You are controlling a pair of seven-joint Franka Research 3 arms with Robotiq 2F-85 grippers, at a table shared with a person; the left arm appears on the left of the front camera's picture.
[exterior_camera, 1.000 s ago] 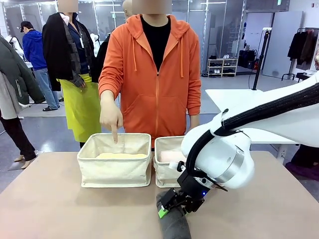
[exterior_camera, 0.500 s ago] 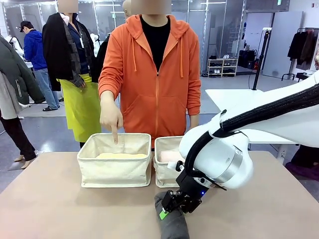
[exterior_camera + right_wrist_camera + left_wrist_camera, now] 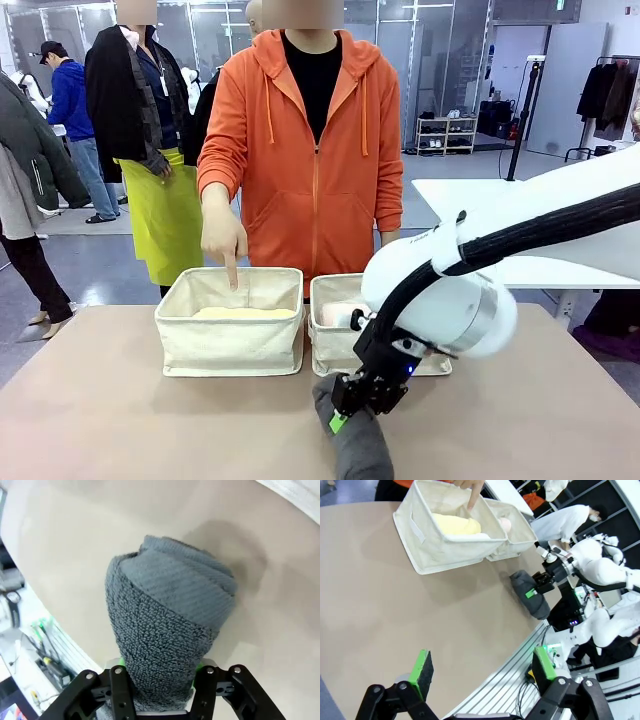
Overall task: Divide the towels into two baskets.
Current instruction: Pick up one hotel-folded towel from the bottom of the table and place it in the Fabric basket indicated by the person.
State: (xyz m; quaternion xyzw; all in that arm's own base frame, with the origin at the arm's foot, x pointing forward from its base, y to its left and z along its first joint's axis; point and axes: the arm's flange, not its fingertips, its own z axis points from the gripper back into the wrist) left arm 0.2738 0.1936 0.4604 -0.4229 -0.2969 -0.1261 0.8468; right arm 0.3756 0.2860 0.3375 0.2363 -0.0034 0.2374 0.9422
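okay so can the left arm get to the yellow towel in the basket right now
Probably not cleanly. The left gripper is open and the table between looks free, but the person's hand points down into that basket, right over the yellow towel.

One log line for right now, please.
right gripper: jaws shut on grey towel | left gripper: open | person's hand: pointing into left basket

Beige table [image 3: 120, 410], two cream canvas baskets [image 3: 232, 340] [image 3: 335, 345] side by side, dark grey towel roll [image 3: 355, 450] near front edge
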